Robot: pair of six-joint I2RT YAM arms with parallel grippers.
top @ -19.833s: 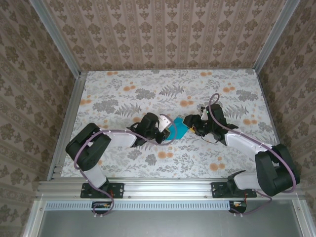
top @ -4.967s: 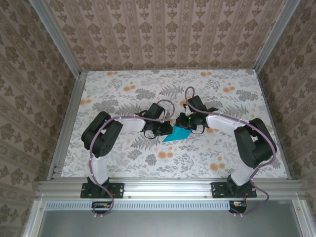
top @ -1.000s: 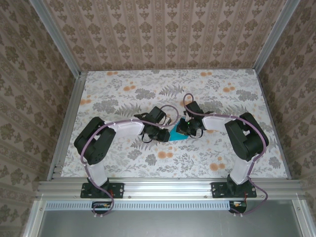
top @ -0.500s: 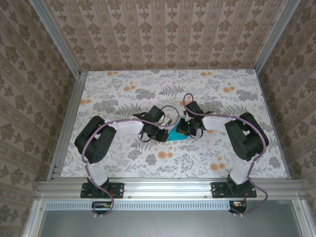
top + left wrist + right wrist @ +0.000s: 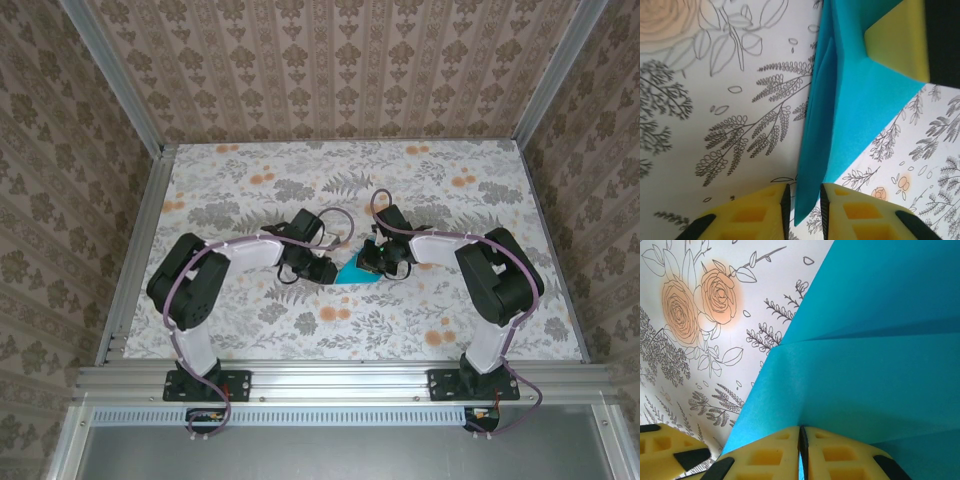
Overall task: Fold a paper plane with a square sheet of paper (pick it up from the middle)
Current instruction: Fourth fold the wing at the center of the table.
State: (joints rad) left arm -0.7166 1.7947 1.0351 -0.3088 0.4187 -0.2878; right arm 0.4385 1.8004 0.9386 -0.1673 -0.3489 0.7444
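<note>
Across the work area lies a flat table covered in a grey-and-orange floral print, closed in by walls of brown damask-patterned wallpaper and edged at the near side by a silver aluminium rail. Two black-and-white robot arms reach in from that rail, the left arm and the right arm, and they meet near the middle of the table.

Between them lies the thin, bright turquoise-blue sheet of paper, folded into a pointed wedge with several layers and creases. It sits on the table with its point toward the near-left.

The left gripper is at the paper's left end. In the left wrist view its yellow fingers stand slightly parted, and the paper's narrow tip runs into the gap without being clamped. The right gripper is at the paper's right side. In the right wrist view its yellow fingers are pressed together, pinching a raised fold of the paper. One yellow pad of the right gripper shows against the paper in the left wrist view.
</note>
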